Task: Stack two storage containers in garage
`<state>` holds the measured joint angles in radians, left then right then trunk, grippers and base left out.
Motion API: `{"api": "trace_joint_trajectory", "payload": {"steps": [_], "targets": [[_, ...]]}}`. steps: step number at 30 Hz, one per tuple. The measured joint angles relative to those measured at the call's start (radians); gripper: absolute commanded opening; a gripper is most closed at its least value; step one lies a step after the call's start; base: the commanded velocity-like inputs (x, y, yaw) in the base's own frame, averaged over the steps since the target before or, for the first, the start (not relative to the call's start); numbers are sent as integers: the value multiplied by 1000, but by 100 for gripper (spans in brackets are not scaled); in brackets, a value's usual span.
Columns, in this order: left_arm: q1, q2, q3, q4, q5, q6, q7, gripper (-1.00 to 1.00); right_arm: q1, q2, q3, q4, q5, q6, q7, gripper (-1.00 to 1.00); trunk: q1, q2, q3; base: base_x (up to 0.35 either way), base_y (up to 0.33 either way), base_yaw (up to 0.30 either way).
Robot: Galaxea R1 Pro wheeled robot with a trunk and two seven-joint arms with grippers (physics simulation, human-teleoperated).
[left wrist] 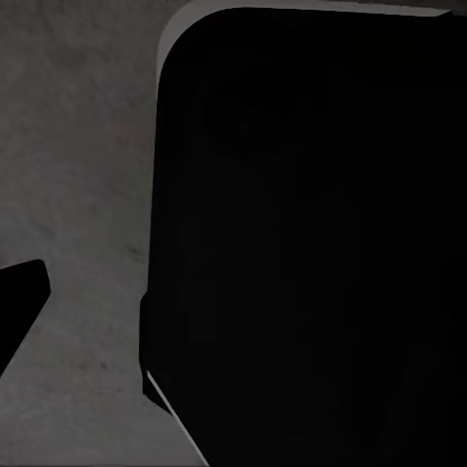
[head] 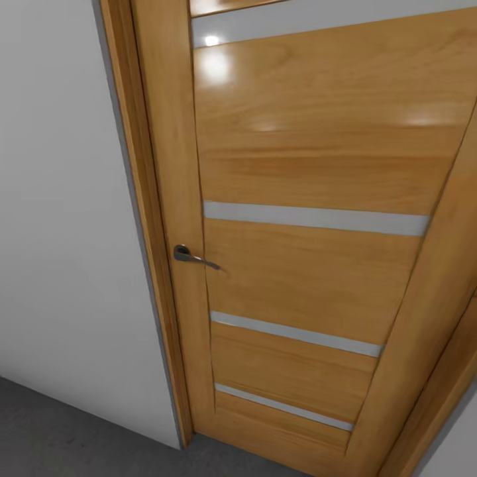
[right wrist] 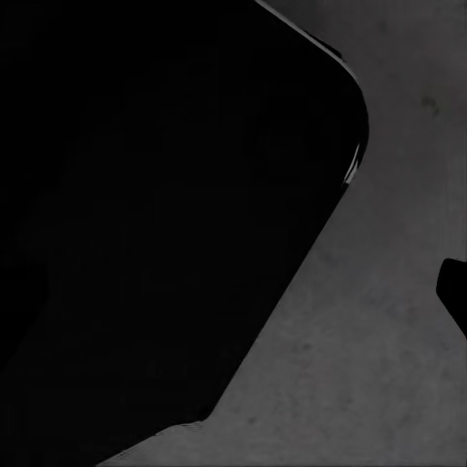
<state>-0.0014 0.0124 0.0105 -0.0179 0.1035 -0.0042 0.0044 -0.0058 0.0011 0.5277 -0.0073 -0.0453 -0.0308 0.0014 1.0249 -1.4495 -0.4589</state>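
Gripper state on both arms: can't tell from here. Wrist views give me big black rounded shapes over dark grey mottled concrete floor (left wrist: 78,195), no fingers I can make out. Head cam faces the oak door with frosted strips (head: 311,165), metal lever handle (head: 189,256) at mid-left, pale grey wall (head: 59,199) filling the left, strip of floor along the bottom. Looks like garage side, so I'm in transit. Best approach imo: square up to the door, keep arms tucked, roll slow.
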Motion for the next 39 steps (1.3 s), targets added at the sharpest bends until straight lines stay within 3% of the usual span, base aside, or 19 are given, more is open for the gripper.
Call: {"api": "trace_joint_trajectory", "payload": {"steps": [9, 39], "targets": [[0, 0, 0, 0, 0, 0, 0, 100, 0, 0, 0, 0, -4, 0, 0, 100, 0, 0, 0, 79, 232, -56], [0, 0, 1, 0, 0, 0, 1, 100, 0, -1, -1, 1, -6, 0, 0, 100, 0, 0, 0, 2, 4, -256]]}}
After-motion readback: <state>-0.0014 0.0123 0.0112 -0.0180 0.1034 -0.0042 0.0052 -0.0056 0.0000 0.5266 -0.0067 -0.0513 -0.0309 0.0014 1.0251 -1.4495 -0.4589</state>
